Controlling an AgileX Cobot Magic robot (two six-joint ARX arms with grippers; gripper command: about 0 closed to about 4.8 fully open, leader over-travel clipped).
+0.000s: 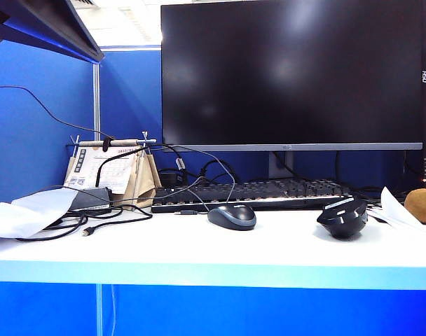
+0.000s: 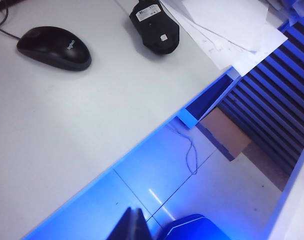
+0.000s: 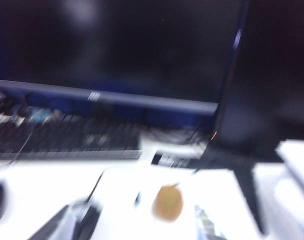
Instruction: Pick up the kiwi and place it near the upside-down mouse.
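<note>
My left hand point(image 2: 133, 226) is shut on nothing; only a dark tip of it is showing, hanging off the front edge of the bench point(image 2: 82, 145), above the floor. My right hand point(image 3: 142, 227) is showing only as blurred smears, but it is part open. It is holding nothing. It is looking at the kiwi point(image 3: 168, 202), which is lying free on white paper point(image 3: 122, 185). In the exterior view the kiwi point(image 1: 422, 205) is sitting at the far right of the bench, apart from the upside-down mouse point(image 1: 342, 217). That mouse is showing a white label point(image 2: 149, 9), its print too small to read. The grey mouse point(image 2: 54, 46) is carrying pale lettering I cannot make out. Behind are standing the keyboard point(image 1: 255, 192) and the monitor point(image 1: 290, 70).
</note>
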